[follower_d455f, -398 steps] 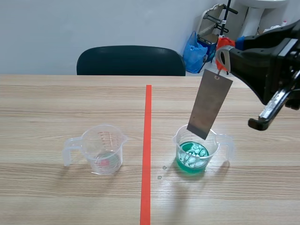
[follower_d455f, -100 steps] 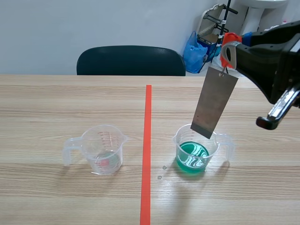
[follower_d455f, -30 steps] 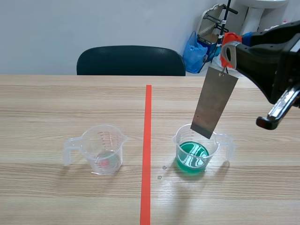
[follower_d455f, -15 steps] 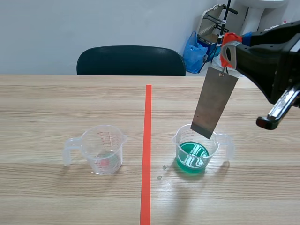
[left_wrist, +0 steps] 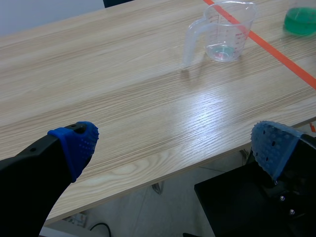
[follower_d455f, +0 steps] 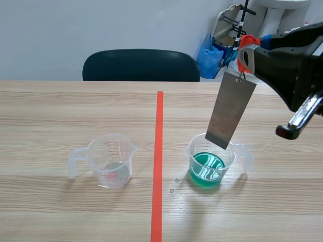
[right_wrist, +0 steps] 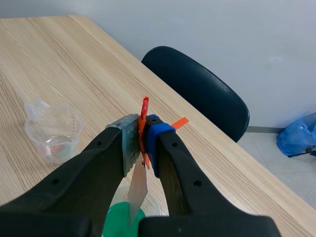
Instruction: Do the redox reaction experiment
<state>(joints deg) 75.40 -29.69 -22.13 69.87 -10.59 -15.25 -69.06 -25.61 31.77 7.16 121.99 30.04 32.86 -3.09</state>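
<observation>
A grey metal plate (follower_d455f: pixel 231 112) hangs slanted from my right gripper (follower_d455f: pixel 247 58), which is shut on an orange clip at its top end. The plate's lower edge sits just above the rim of a clear beaker (follower_d455f: pixel 211 160) holding green liquid, right of the red tape line. In the right wrist view the plate (right_wrist: pixel 138 190) drops from the clip between the fingers toward the green liquid (right_wrist: pixel 123 222). A second clear beaker (follower_d455f: pixel 110 160) with a trace of clear liquid stands left of the line. My left gripper (left_wrist: pixel 173 143) is open near the table's edge, far from that beaker (left_wrist: pixel 224 32).
A dark chair (follower_d455f: pixel 141 64) stands behind the table's far edge, and a blue bag (follower_d455f: pixel 209 55) lies on the floor beyond it. Two small droplets (follower_d455f: pixel 174 185) lie on the wood beside the green beaker. The left gripper hangs over the table's near edge (left_wrist: pixel 163 175).
Compared with 13 seconds ago, the right gripper has moved the plate slightly right. Over the last second nothing has moved.
</observation>
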